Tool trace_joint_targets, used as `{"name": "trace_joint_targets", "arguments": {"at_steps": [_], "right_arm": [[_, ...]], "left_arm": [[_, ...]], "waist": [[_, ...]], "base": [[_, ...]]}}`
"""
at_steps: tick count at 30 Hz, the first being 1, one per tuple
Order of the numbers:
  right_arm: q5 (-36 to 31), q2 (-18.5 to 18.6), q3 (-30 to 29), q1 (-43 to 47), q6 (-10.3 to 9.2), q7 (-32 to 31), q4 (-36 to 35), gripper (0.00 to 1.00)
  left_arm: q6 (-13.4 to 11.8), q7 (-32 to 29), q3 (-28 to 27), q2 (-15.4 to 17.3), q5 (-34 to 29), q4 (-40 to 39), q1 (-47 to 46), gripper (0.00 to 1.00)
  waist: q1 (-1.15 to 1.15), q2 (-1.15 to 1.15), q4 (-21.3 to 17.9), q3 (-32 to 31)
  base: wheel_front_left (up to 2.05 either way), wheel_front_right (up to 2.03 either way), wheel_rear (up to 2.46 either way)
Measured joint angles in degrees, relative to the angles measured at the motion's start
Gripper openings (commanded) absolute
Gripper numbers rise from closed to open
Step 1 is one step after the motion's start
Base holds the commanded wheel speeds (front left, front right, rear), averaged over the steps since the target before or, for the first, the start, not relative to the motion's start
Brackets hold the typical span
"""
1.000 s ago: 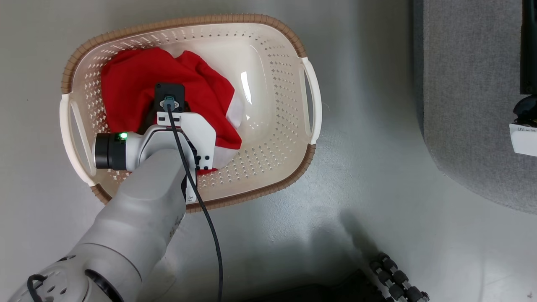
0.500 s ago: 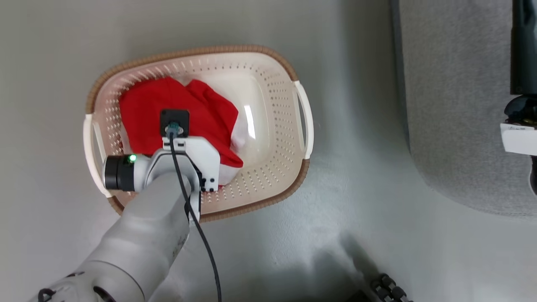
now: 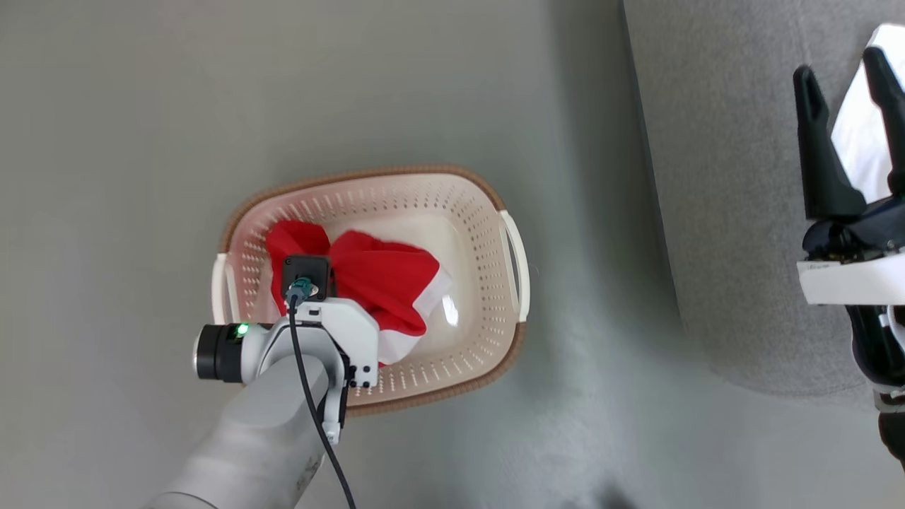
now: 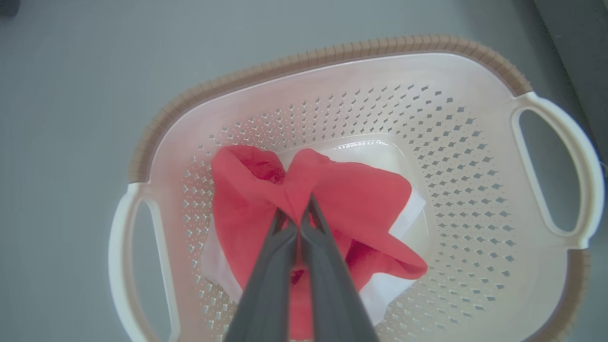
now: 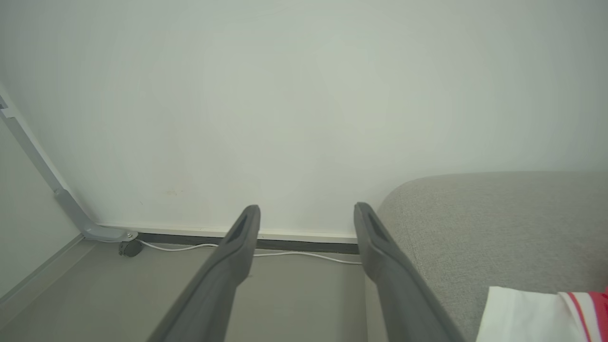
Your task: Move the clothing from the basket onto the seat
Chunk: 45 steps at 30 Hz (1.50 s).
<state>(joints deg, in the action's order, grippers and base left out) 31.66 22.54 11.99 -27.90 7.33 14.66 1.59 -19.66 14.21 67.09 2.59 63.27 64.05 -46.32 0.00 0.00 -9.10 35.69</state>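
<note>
Floor, smooth grey-green, runs open across the upper left of the head view & all round the basket, which sits lower centre. Basket is oval cream plastic w/ perforated walls, ribbed brown rim and white handles at both ends. It stands well apart from the seat, w/ a strip of floor btwn them. Seat takes the right side: grey woven upholstery, rounded front edge. Clothing, soft bright red w/ white at its lower right, lies bunched in the basket's left half; the glossy base shows to its right. Left arm rises from bottom left, wrist over the red cloth, fingers hidden beneath it. Right gripper is at the right edge above the seat, dark fingers spread wide, holding nothing. White cloth lies on the seat behind them.

Left wrist view: left gripper has its fingers pinched almost together on a fold of the red clothing, fabric gathered to a peak at the tips. Brown rim curves along the top, handles at left & right.

Right wrist view: fingers wide apart, empty, pointing at a plain pale wall. Thin white cable runs along the dark baseboard. Seat's rounded grey edge is at right; the white cloth in the lower right corner shows thin red-white stripes.
</note>
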Motion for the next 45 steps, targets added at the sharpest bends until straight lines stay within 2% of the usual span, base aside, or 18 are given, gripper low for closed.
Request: {"name": "trace_joint_targets", "arguments": {"at_steps": [5, 10, 15, 21, 31, 34, 38, 45], "right_arm": [[-0.6, -0.3, -0.3, 2.7, 0.0, 0.0, 2.0, 1.0], [-1.6, -1.3, -0.1, 4.9, 0.0, 0.0, 3.9, 1.0], [-2.9, -2.6, 0.2, 7.7, 0.0, 0.0, 6.4, 1.0], [-3.9, -3.8, 0.7, 10.0, 0.0, 0.0, 8.3, 1.0], [-5.5, -6.3, 1.3, 13.9, 0.0, 0.0, 11.7, 1.0], [-6.1, -7.1, 1.3, 15.1, 0.0, 0.0, 12.6, 1.0], [-6.9, -8.2, 1.5, 15.9, 0.0, 0.0, 13.5, 1.0], [-7.0, -9.1, 1.5, 16.2, 0.0, 0.0, 14.1, 1.0]], "left_arm": [[0.0, 0.0, -5.9, -0.2, -6.2, -4.4, 1.1, 0.0], [0.2, 0.0, -13.3, -0.2, -14.3, -8.7, 6.3, 0.0], [1.8, 0.0, -21.3, -0.3, -23.6, -15.3, 11.1, 0.0], [3.3, 0.0, -27.0, -0.1, -29.8, -20.8, 16.0, 0.0], [7.9, 0.0, -34.5, 0.5, -38.9, -31.6, 22.6, 0.0], [10.1, 0.0, -35.3, 0.5, -40.4, -34.2, 23.1, 0.0], [14.3, 0.0, -35.6, 0.7, -42.0, -37.5, 23.5, 0.0], [18.1, 0.0, -35.6, 2.0, -42.6, -39.7, 21.8, 0.0]], "waist": [[0.0, 0.0, 1.4, -4.8], [0.0, 0.0, 2.7, -9.5], [0.0, 0.0, 4.4, -14.9], [0.0, 0.0, 5.5, -19.6], [0.0, 0.0, 6.8, -27.7], [0.0, 0.0, 7.0, -29.7], [0.0, 0.0, 7.0, -31.6], [0.0, 0.0, 6.7, -32.4]], "base": [[0.0, 0.0, 0.0], [0.0, 0.0, 0.0], [0.0, 0.0, 0.0], [0.0, 0.0, 0.0], [0.0, 0.0, 0.0], [0.0, 0.0, 0.0], [0.0, 0.0, 0.0], [0.0, 0.0, 0.0]]}}
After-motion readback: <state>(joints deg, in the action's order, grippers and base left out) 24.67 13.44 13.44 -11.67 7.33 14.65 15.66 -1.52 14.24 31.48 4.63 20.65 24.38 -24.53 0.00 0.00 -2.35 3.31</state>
